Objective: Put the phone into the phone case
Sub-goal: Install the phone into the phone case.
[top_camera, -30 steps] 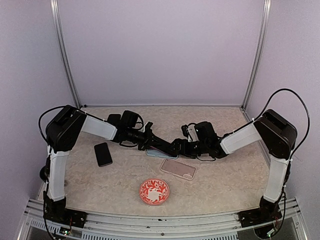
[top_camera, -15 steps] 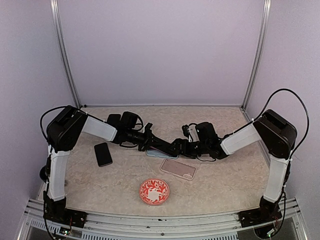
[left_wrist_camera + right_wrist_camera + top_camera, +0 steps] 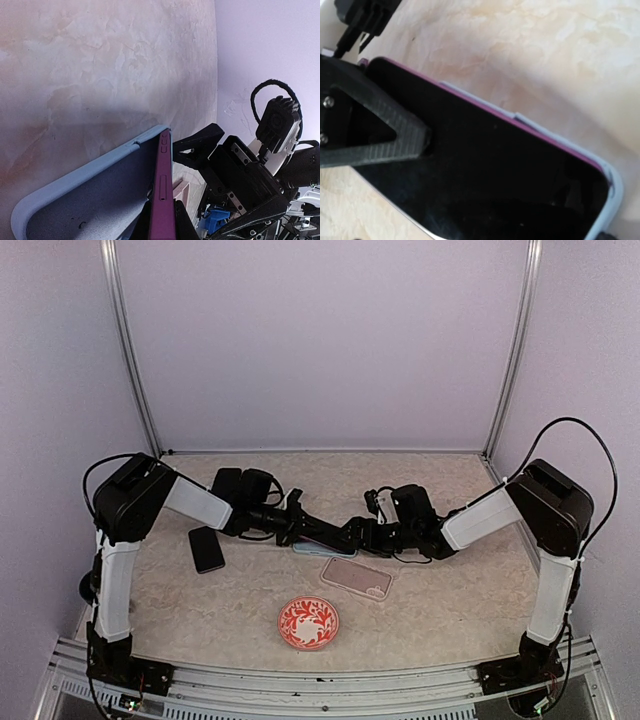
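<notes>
Purple phone going into the blue case, middle of the tabletop [image 3: 450, 590]

Left gripper [image 3: 303, 527] jaws are clamped thin across the purple phone [image 3: 485, 170], which sits tilted into the light-blue phone case [image 3: 95, 195]. Right gripper [image 3: 351, 535] jaws are spread wide, one finger [image 3: 375, 135] over the screen. The phone looks stiff and slick, so I'd grip its rims. The case looks flexy, so push the corners in.

The phone [image 3: 162, 200] has a purple edge and a black screen. It's pinched along one long side by the left pincer [image 3: 303, 527]. The phone case [image 3: 100, 195] is a soft light-blue shell lying open side up right under it. The phone's far corner is tucked inside the rim, just below the right pincer's [image 3: 350, 536] spread fingers.
</notes>
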